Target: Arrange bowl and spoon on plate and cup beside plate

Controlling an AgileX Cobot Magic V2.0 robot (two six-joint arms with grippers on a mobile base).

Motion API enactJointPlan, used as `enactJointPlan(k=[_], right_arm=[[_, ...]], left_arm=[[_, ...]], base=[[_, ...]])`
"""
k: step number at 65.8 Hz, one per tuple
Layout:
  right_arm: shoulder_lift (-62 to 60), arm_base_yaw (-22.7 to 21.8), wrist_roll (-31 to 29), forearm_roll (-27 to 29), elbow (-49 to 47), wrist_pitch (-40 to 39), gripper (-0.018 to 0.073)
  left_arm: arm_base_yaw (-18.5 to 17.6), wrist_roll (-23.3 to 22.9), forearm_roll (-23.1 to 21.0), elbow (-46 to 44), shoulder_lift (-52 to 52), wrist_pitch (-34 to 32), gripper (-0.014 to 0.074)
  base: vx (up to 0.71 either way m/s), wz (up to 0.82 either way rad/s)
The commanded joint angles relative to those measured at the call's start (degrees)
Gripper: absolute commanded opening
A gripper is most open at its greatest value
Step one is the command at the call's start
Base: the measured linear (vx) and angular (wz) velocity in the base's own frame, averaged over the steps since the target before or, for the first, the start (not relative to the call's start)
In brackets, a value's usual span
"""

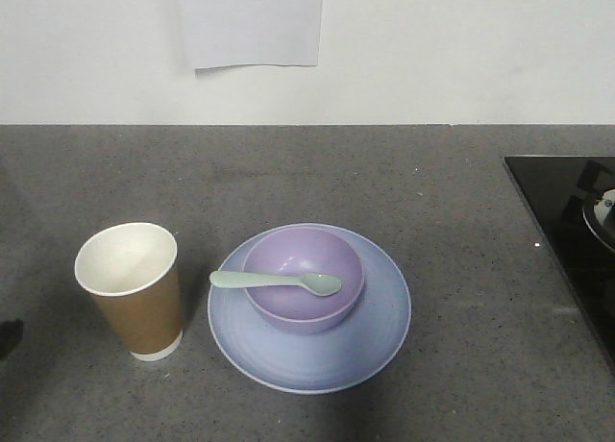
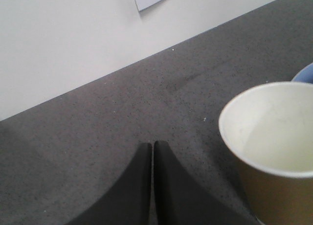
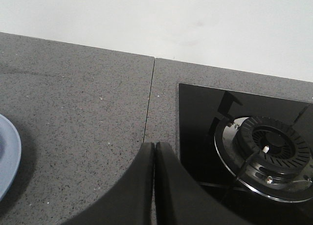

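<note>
Already laid out: bowl (image 1: pixel 304 277) centred on plate (image 1: pixel 384 338), spoon (image 1: pixel 277 282) bridging the bowl's rim, cup (image 1: pixel 132 288) upright just beside, on the tabletop (image 1: pixel 404 173). Left gripper (image 2: pixel 153 147) and right gripper (image 3: pixel 154 147) both closed, empty, apart from everything, presumably because nothing remains to move.

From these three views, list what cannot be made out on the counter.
- Bowl base: in the front view, its own walls hide where it meets the plate.
- Spoon: absent from both wrist views.
- Cup: the left wrist view's edges cut off its base.
- Stove: the front view's right edge cuts it off.
- Left gripper and right gripper: only shut fingertips show; arms are out of frame.
</note>
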Motion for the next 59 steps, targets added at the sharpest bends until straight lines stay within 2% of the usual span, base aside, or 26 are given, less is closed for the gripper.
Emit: enactJointPlan(k=[1,11,16,21,26,33,46,59], right_arm=[[-0.10,-0.37,-0.16,-1.97,-1.48,-2.99,-0.0006],[-0.10,-0.37,-0.16,-1.97,-1.48,-2.99,-0.0006],[-0.10,-0.37,-0.16,-1.97,-1.48,-2.99,-0.0006],[-0.10,-0.37,-0.16,-1.97,-1.48,-2.99,-0.0006],[-0.10,-0.37,-0.16,-1.97,-1.48,-2.86,-0.0006],[-0.10,-0.37,-0.16,-1.97,-1.48,-2.74,-0.0006],[-0.10,-0.37,-0.16,-1.97,-1.48,-2.08,-0.0006],[-0.10,-0.37,-0.16,-1.97,-1.48,-2.08,-0.0006]], left_arm=[[-0.05,-0.78,-2.23,4.93,-2.62,-11.37,-0.0008],[-0.05,-0.72,-2.40,18.69,-9.37,-24.39,-0.0008],[-0.05,-0.79,-4.81,25.22,-13.30,-30.70,-0.0008],[-0.05,-0.72,-8.15,30.00,-17.01,-34.07,-0.0008],[1.14,3.14,-10.21,29.07,-20.46,-26.56,-0.0008],[4.43,6.42,-10.68,29.69,-24.80,-24.25,-0.0008],[10.70,6.56,-10.67,29.67,-32.01,-19.79,-0.0008],[13.78,7.03,-10.62,29.67,-38.29,-14.51,-0.0008]], base=[[0.00,0.00],[0.00,0.00],[0.00,0.00],[0.00,0.00],[0.00,0.00],[0.00,0.00],[0.00,0.00],[0.00,0.00]])
